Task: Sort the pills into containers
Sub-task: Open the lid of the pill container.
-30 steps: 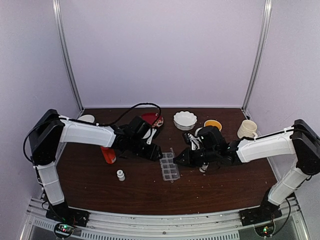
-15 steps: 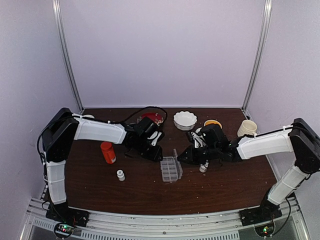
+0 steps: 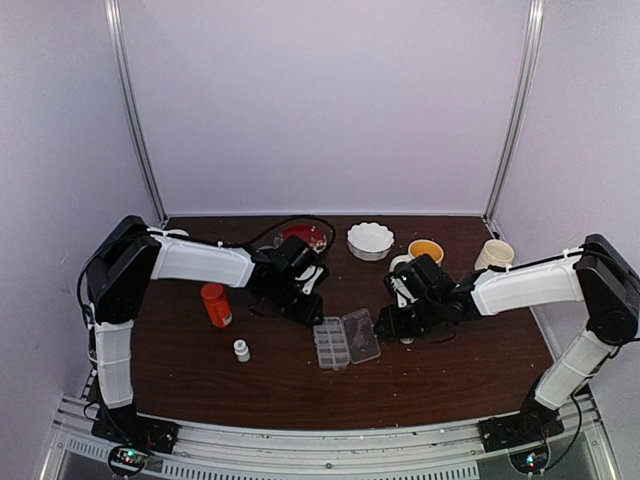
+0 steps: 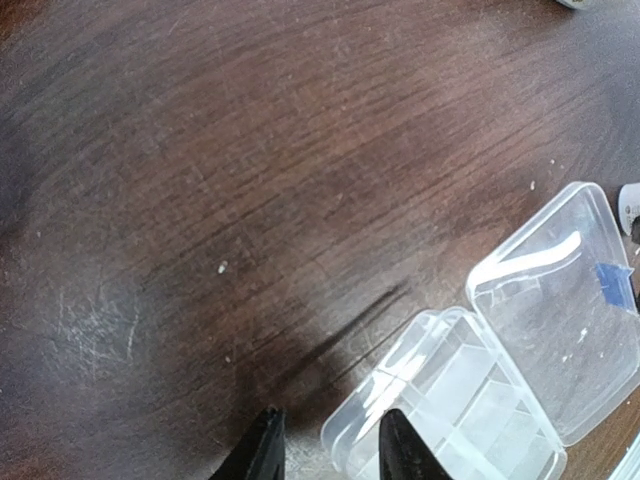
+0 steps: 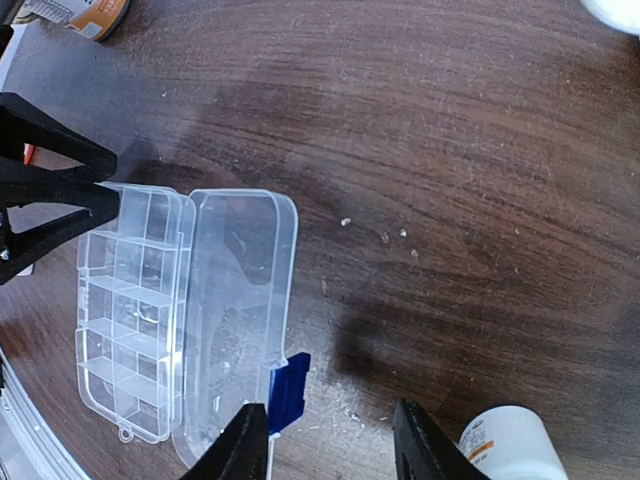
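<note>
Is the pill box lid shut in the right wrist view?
No, the clear lid lies flat open beside the cells, its blue latch at the outer edge.

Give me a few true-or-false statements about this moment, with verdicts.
1. The pill box has its lid lying open, flat on the table. True.
2. The right gripper is clamped on the blue latch. False: its jaws stand open, gripping nothing, and the latch lies beside one finger.
3. The orange-red bottle stands upright, left of the pill box. True.
4. The cream mug sits at the table's near left corner. False: it stands at the far right.
</note>
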`<control>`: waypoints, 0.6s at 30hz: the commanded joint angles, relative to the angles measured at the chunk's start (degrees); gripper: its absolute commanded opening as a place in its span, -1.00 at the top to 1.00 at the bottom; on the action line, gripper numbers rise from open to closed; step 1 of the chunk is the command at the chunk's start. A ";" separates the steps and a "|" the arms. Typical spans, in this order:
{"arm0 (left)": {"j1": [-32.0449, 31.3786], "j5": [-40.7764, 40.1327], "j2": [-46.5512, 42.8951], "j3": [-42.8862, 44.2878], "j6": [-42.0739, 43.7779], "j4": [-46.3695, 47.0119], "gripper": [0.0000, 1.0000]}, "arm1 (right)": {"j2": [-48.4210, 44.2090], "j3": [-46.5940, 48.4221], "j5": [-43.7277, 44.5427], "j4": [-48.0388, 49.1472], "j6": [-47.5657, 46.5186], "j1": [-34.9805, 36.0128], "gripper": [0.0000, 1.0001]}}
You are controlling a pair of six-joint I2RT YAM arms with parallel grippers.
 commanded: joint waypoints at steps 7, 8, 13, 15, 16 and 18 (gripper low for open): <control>0.00 -1.34 -1.88 -1.60 0.99 1.96 0.30 | 0.99 5.83 4.36 -6.24 -5.50 -0.13 0.07; 0.00 -1.54 -1.84 -1.37 1.06 1.80 0.30 | 1.22 6.08 4.52 -6.51 -5.68 -0.13 0.07; 0.01 -2.32 -1.69 -0.70 1.38 1.17 0.29 | 1.49 6.25 4.66 -5.98 -5.41 -0.13 0.07; 0.00 -2.47 -1.82 -0.70 1.63 0.98 0.30 | 0.94 5.99 4.24 -5.03 -5.23 -0.06 0.06; 0.00 -2.59 -1.92 -0.81 1.67 1.04 0.30 | 0.52 5.85 3.74 -4.53 -5.28 -0.05 0.06; -0.09 -2.52 -2.38 -1.12 1.90 1.25 0.30 | -0.28 5.82 3.50 -3.98 -5.71 0.23 0.04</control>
